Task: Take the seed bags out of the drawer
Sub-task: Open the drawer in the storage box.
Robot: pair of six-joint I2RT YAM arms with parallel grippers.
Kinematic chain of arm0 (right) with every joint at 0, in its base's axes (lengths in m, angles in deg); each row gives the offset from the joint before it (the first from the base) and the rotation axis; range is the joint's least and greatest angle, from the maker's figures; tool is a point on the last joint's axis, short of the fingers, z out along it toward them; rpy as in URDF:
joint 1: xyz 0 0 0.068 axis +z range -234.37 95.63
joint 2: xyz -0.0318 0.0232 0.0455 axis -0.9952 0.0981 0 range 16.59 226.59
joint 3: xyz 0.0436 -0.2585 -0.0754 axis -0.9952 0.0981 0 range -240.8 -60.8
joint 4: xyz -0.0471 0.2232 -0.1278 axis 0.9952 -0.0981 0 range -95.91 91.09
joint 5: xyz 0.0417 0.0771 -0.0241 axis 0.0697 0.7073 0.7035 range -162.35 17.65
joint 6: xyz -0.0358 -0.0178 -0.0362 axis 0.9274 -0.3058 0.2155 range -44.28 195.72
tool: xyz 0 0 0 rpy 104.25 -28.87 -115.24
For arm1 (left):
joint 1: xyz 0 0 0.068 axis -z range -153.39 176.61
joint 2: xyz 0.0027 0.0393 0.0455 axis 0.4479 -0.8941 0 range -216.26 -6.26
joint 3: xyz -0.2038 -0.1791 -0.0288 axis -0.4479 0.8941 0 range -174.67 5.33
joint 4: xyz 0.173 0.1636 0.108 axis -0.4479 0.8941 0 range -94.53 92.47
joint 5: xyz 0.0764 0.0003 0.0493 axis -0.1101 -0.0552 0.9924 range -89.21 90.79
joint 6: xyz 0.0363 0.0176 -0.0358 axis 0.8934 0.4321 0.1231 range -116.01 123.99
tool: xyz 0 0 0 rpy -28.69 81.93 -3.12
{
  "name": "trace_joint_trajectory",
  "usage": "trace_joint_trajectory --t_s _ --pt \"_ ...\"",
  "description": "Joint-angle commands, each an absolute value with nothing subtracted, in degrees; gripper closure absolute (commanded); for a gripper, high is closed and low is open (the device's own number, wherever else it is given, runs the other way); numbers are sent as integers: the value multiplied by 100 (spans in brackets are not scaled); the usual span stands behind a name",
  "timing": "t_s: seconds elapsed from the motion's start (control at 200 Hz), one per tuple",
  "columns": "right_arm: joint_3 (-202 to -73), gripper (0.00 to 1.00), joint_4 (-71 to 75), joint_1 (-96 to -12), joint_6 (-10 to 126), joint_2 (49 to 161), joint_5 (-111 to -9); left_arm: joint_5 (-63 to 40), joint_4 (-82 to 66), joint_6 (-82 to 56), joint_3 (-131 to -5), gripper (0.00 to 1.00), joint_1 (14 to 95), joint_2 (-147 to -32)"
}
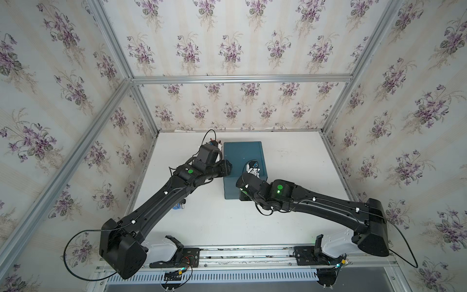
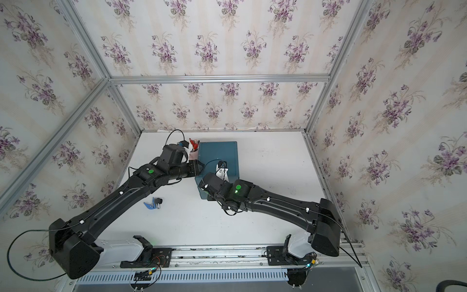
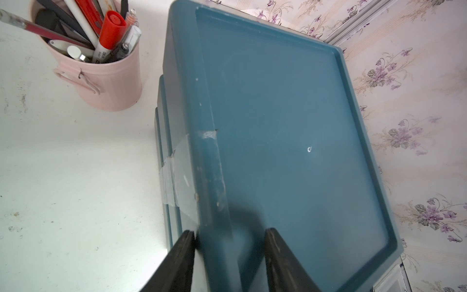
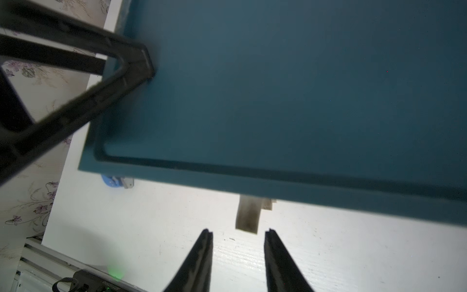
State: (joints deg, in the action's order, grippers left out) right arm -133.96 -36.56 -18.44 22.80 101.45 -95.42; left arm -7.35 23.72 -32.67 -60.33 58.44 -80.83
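Observation:
The drawer is a tall teal box (image 1: 242, 156) standing on the white table, seen in both top views (image 2: 219, 154), and it is closed. The seed bags are hidden. My left gripper (image 3: 231, 231) is part open over the raised rim along the box's left side, one finger outside the wall and one on the lid (image 3: 290, 126). My right gripper (image 4: 239, 230) hangs open over the bare table just in front of the box's front edge. A tan pull tab (image 4: 249, 215) sticks out from under that edge, just ahead of the fingertips and not between them.
A pink cup of pens and markers (image 3: 106, 83) stands by the box's far left corner (image 2: 193, 148). A small blue object (image 2: 153, 203) lies on the table under the left arm. Papered walls close in the back and both sides.

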Motion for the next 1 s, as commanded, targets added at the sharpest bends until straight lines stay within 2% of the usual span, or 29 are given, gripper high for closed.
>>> trace_joint_trajectory --t_s 0.0,0.19,0.405,0.52,0.6,0.734,0.999 --pt "-13445 62 -3674 -1905 2276 10172 -9637 -730 2984 -3065 -6023 52 5849 -8133" --pt "-13557 65 -3807 -2024 2329 10273 -9693 -694 3010 -2981 -6047 54 5851 -8121" --pt "-13568 77 -3780 -2047 2448 10280 -9643 -694 3044 -2936 -6074 55 5847 -8134" --pt "-13521 80 -3794 -2054 2488 10290 -9553 -686 3070 -2923 -6082 55 5851 -8143" --pt "-13397 85 -3760 -2047 2560 10219 -9513 -688 3088 -2923 -6087 55 5851 -8142" --pt "-13086 100 -3666 -1980 2637 9902 -9341 -681 3098 -2980 -6084 55 5849 -8153" --pt "-12532 100 -4060 -1457 2372 9024 -9398 -540 3034 -3299 -6033 57 5838 -8249"
